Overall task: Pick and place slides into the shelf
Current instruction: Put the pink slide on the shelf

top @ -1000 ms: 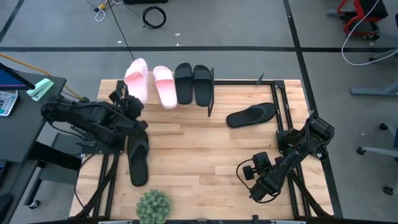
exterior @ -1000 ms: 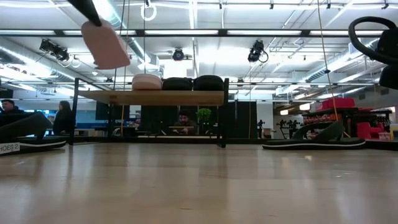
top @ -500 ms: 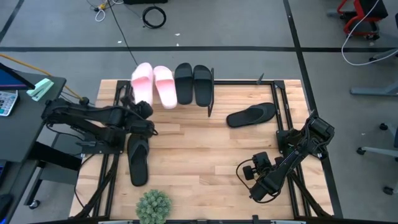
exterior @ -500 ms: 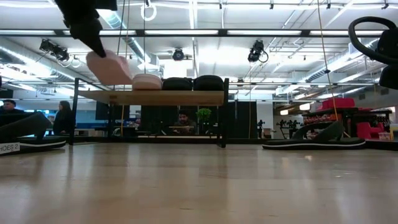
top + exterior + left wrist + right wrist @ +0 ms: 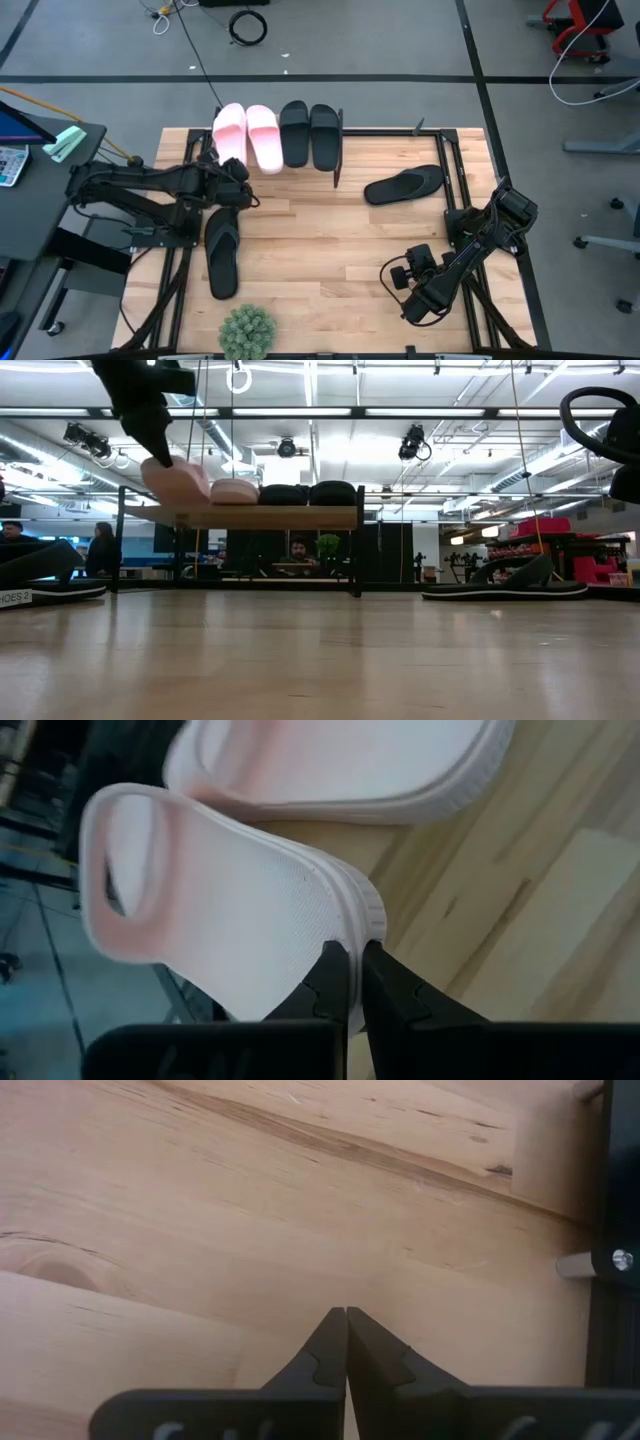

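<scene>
The left gripper [image 5: 352,960] is pinching the heel edge of a pale pink slide [image 5: 229,131], which is lying on the shelf [image 5: 270,517] at its left end, beside the other pink slide [image 5: 263,138]; the right gripper [image 5: 346,1325] is waiting closed and empty over the table [image 5: 330,250].

Only one readable txt: dark lettering "HOES 2" on white label on side of thin black slide [image 5: 45,592] lying at far left of worktop [image 5: 320,660] in low view; start of word cut off by frame edge; no other labels, brands, nos. or signs legible in high or wrist views.
</scene>
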Robot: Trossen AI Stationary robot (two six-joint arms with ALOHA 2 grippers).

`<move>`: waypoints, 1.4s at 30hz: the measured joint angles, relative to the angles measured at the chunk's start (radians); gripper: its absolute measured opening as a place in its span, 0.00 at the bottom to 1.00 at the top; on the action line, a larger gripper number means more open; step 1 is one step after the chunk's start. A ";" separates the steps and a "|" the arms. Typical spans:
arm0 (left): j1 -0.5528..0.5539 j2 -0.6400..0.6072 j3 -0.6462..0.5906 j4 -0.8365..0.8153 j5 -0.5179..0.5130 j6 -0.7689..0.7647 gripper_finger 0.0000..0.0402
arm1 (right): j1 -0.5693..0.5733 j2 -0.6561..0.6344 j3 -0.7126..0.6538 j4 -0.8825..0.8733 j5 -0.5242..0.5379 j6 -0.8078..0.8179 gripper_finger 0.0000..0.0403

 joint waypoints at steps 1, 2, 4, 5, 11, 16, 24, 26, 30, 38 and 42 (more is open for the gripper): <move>0.013 0.000 0.000 0.000 0.019 0.014 0.04 | 0.000 0.000 0.000 0.000 0.000 0.000 0.02; 0.028 0.000 0.000 0.001 0.042 0.022 0.04 | 0.000 0.000 0.000 0.000 0.000 0.000 0.02; 0.062 0.000 0.000 0.001 0.087 0.029 0.04 | 0.000 0.000 0.000 0.000 0.000 0.000 0.02; 0.077 0.000 0.000 0.002 0.105 0.030 0.04 | 0.000 0.000 0.000 0.000 0.000 0.000 0.02; 0.138 0.000 0.000 0.054 0.122 0.095 0.06 | 0.000 0.000 0.000 0.000 0.000 0.000 0.02; 0.189 0.000 0.000 0.088 0.203 0.165 0.05 | 0.000 0.000 0.000 0.000 0.000 -0.001 0.02; 0.253 0.000 0.000 0.077 0.265 0.186 0.07 | 0.000 0.000 0.000 0.000 0.000 -0.001 0.02; 0.261 0.000 0.000 0.077 0.265 0.189 0.07 | 0.000 0.000 0.000 0.000 0.000 -0.001 0.02; 0.265 0.000 0.000 0.076 0.265 0.225 0.07 | 0.000 0.000 0.000 0.000 0.000 -0.001 0.02; 0.265 0.000 0.000 0.074 0.258 0.225 0.11 | 0.000 0.000 0.000 0.000 0.000 -0.001 0.02; 0.266 0.000 0.000 0.039 0.251 0.228 0.10 | 0.000 0.000 0.000 0.000 0.000 -0.001 0.02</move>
